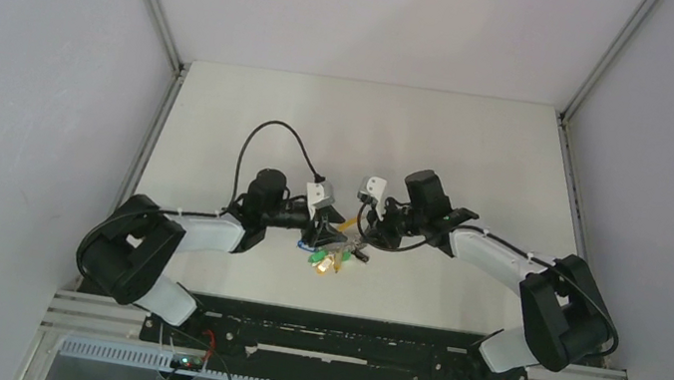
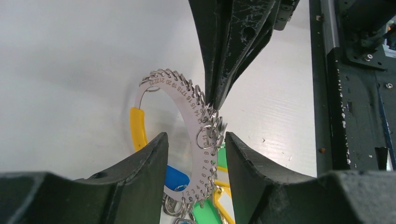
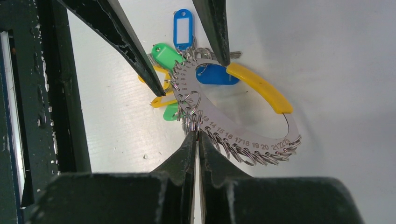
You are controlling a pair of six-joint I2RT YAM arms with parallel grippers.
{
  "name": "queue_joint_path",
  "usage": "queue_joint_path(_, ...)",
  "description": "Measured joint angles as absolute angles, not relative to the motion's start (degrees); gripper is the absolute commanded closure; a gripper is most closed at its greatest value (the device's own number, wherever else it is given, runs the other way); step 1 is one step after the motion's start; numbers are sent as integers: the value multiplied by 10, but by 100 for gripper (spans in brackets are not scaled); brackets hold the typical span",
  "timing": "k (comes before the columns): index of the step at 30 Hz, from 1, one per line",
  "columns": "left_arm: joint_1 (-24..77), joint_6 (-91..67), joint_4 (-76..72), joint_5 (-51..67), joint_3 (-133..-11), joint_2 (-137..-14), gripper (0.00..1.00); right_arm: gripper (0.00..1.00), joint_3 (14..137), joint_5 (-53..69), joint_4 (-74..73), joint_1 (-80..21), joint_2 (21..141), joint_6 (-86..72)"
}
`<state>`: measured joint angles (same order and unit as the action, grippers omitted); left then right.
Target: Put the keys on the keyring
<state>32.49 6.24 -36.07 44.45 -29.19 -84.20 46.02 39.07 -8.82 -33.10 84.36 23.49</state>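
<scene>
Your keyring (image 3: 233, 128), a silver curved plate with numbers and lots of little rings along its edge, is between your two grippers near the middle of the white table (image 1: 477, 171). A yellow band (image 3: 259, 86) joins its ends. Blue tags (image 3: 183, 28) and green tags (image 3: 166, 53) bunch at one end. Your left gripper (image 2: 196, 140) is spread, one finger on each side of the plate. Your right gripper (image 3: 196, 135) has its fingers pressed together, tips touching the little rings. You cannot tell if one is caught.
</scene>
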Motion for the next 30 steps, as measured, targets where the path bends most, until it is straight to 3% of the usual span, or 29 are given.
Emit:
queue_joint_path(23,327,104,-445,529,-332,-923,69,100,501,379,-164,-354,844,313)
queue_joint_path(30,328,97,-447,543,-332,-934,70,100,501,375,-168,-354,844,318)
